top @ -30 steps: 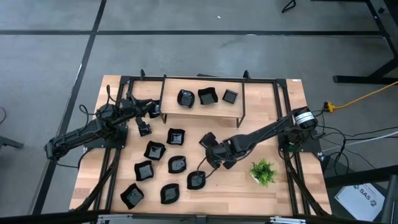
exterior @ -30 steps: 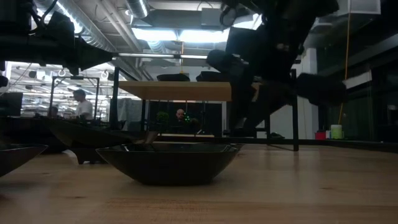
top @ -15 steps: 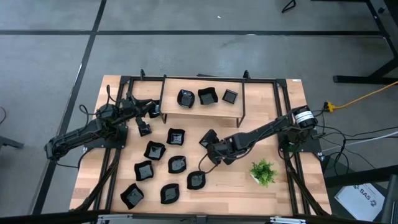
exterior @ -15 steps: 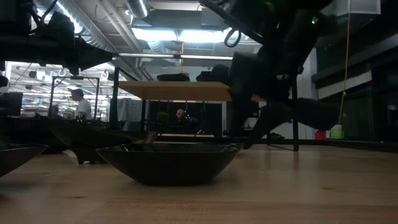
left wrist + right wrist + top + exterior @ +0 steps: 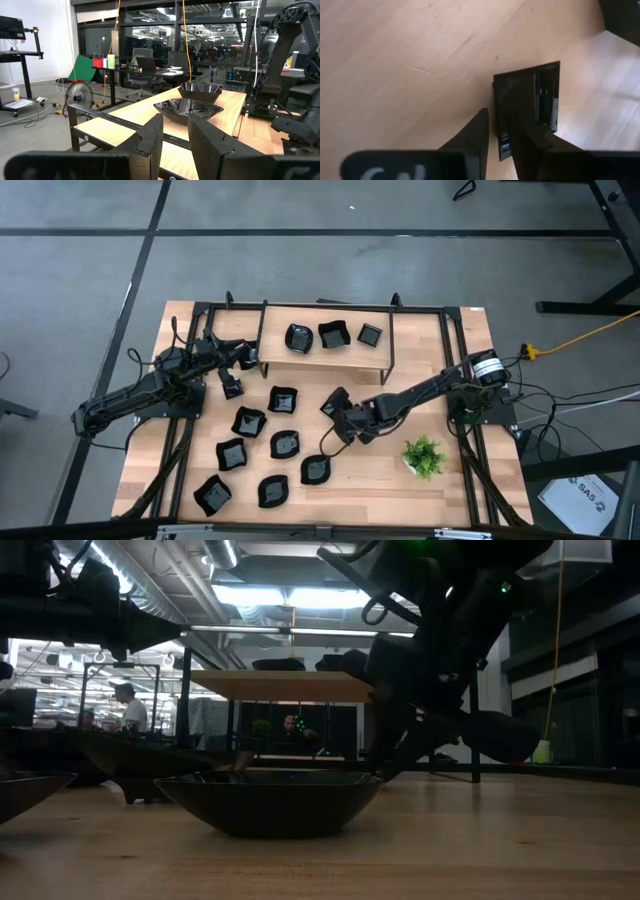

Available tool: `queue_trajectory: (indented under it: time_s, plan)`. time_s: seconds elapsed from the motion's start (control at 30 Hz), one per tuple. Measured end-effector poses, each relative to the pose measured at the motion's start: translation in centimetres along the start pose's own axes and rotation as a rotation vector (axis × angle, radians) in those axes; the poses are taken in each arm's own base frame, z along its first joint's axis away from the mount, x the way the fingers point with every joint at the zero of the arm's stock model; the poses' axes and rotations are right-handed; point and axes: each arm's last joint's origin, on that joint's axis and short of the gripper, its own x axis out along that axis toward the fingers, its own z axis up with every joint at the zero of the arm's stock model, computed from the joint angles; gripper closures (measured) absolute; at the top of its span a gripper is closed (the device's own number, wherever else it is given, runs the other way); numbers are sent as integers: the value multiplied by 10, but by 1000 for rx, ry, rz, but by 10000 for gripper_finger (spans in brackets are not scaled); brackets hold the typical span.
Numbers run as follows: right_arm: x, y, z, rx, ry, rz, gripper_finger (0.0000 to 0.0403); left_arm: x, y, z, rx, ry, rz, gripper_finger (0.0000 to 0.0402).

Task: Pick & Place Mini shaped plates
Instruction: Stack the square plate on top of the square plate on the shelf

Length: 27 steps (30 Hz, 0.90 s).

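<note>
Several glossy black mini plates lie on the wooden table, among them one and another; a bowl-like one fills the low view. Three more stand on the raised shelf. My right gripper, near the table's middle, is closing on a square plate. My left gripper waits open near the shelf's left end, touching nothing. My right gripper has the square plate's rim between its two fingers, near one corner. The fingers point down at the table from above. The plate sticks out beyond the fingertips, lying on the bare wood.
A small green potted plant stands by the right arm. A black metal frame runs around the work area and carries the shelf. Bare wood lies between the plant and the near plates. People and desks show in the room beyond.
My right gripper has shifted a little toward the table's far edge and come lower, now closing on the square plate.
</note>
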Motion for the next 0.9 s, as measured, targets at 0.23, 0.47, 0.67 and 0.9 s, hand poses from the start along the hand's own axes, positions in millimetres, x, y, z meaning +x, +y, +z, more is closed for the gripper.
queue_trajectory:
  time_s: [0.23,0.47,0.67,0.9]
  plan:
    - [1,-1,-1,9,3,-1,388,0,0,0,0,0,0,315]
    - [1,-2,-2,14,5,-2,391,0,0,0,0,0,-1,315]
    - [-3,-7,2,17,7,0,398,0,0,0,0,0,0,315]
    - [-19,-31,8,77,13,132,401,0,0,0,0,0,0,315]
